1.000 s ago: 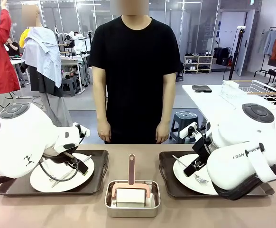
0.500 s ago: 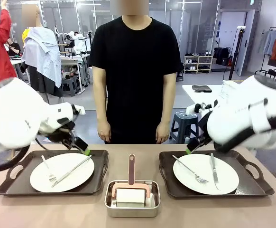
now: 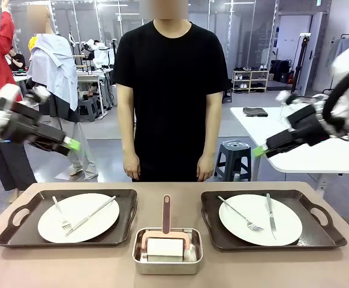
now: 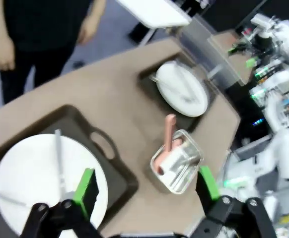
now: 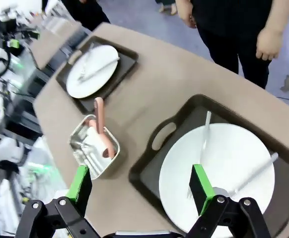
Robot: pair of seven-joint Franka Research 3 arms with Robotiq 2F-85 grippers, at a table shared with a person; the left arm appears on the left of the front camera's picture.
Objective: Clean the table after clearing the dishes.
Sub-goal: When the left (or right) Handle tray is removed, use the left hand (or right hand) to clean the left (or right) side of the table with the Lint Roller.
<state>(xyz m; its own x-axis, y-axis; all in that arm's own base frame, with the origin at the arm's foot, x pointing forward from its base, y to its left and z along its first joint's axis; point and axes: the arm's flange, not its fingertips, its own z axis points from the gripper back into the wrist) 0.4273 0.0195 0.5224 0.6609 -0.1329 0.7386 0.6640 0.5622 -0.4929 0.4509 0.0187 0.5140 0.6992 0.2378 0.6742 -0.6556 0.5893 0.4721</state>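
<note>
From the front, the matte taupe-brown tabletop (image 3: pixel 168 198) carries the whole setting. The left dark brown rectangular tray (image 3: pixel 126 219) holds the left round white plate (image 3: pixel 90 231), and the right dark brown rectangular tray (image 3: pixel 210 225) holds the right round white plate (image 3: pixel 285 231), each plate with a silver fork and knife lying on it. Between the trays sits a small rectangular steel pan (image 3: pixel 137 258) with a pink-handled white roller (image 3: pixel 166 219) in it. The left gripper (image 3: pixel 71 144) and right gripper (image 3: pixel 259 151) hang high over the table's outer ends, well apart from the trays, while the person stands at the far side with hands (image 3: pixel 131 172) down. The left wrist view shows the left gripper (image 4: pixel 147 186) with its green pads spread wide and nothing between them, looking down on the left plate and tray, the pan just beside. In the right wrist view the right gripper (image 5: pixel 140 186) is likewise spread and empty above the right plate in its tray. Both arms have just risen away from the plates, with the roller untouched. The next move likely calls for each arm to keep drawing back, leaving its tray where it is
</note>
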